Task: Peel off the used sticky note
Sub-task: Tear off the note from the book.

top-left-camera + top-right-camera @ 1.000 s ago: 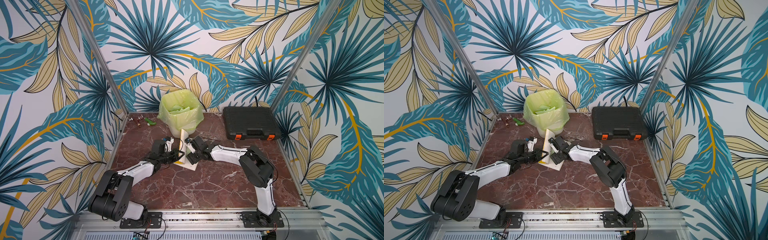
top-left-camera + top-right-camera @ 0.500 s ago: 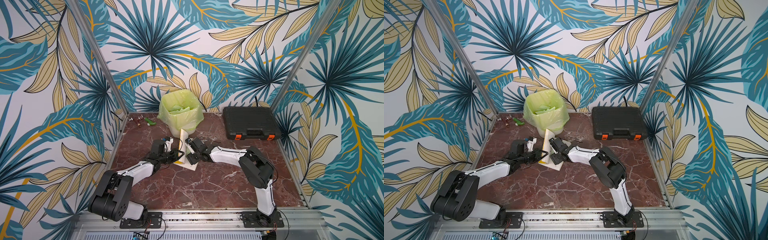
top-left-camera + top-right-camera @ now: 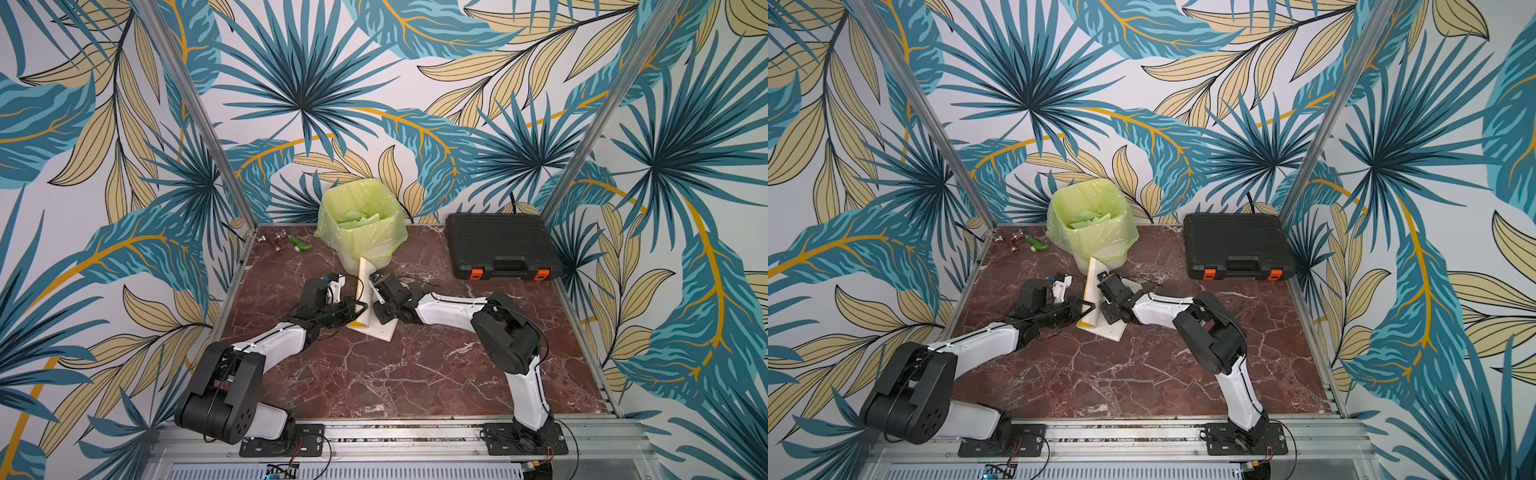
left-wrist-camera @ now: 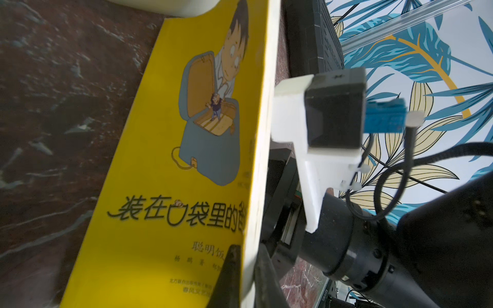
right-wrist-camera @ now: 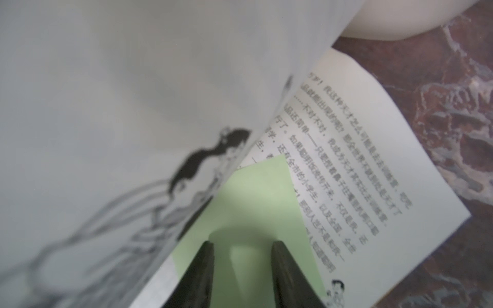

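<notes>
Between two fingers (image 5: 198,274), one sticky note (image 5: 253,202)

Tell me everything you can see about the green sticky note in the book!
The sticky note is a pale green rectangle of thin paper with nothing written on it. It is stuck on a printed page of the open book, covering some words. A lifted page hides one side. The right gripper has its dark fingertips apart on one end, with a paler patch between them. It is not peeled off yet.
</notes>
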Robot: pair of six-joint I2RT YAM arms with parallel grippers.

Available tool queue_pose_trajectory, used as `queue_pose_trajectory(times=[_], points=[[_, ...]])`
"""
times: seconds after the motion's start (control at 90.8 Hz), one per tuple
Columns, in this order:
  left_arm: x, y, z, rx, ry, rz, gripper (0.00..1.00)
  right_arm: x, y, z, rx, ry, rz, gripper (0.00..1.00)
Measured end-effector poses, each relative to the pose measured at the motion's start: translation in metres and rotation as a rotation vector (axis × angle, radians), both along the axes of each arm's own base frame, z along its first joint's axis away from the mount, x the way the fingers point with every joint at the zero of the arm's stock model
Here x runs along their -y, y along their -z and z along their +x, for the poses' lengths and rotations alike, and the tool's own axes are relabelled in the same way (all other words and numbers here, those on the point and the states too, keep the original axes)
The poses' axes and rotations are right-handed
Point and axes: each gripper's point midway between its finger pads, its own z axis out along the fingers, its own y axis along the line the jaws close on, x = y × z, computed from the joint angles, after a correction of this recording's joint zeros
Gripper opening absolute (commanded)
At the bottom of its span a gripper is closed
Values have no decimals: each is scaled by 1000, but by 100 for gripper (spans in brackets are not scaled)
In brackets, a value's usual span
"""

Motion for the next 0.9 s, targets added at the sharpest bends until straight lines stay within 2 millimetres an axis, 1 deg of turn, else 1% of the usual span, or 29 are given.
queue_pose_trajectory(times=[0.121, 0.198, 0.231, 0.308, 0.43, 0.518, 0.584, 0.771, 0.903], points=[[-1, 0, 0, 0, -3, -1, 0, -1, -2, 3, 5, 6, 16, 20], [-1, 0, 1, -1, -4, -2, 0, 0, -2, 4, 2, 10, 28, 20], [-1, 0, 1, -1, -4, -2, 0, 0, -3, 3, 2, 6, 37, 23], [-1, 0, 0, -2, -3, -3, 0, -1, -4, 0, -3, -14, 69, 38], [-1, 0, 0, -2, -3, -4, 0, 0, -7, -16, -28, -69, 94, 56], [-1, 0, 0, -2, -1, -5, 0, 1, -7, -26, -49, -104, 97, 63], [-1, 0, 0, -2, 0, -6, 0, 2, -7, -31, -54, -130, 89, 66], [-1, 0, 0, -2, 0, -6, 0, 2, -5, -34, -44, -178, 66, 68], [-1, 0, 0, -3, 0, -7, 0, 4, -3, -32, -33, -179, 46, 61]])
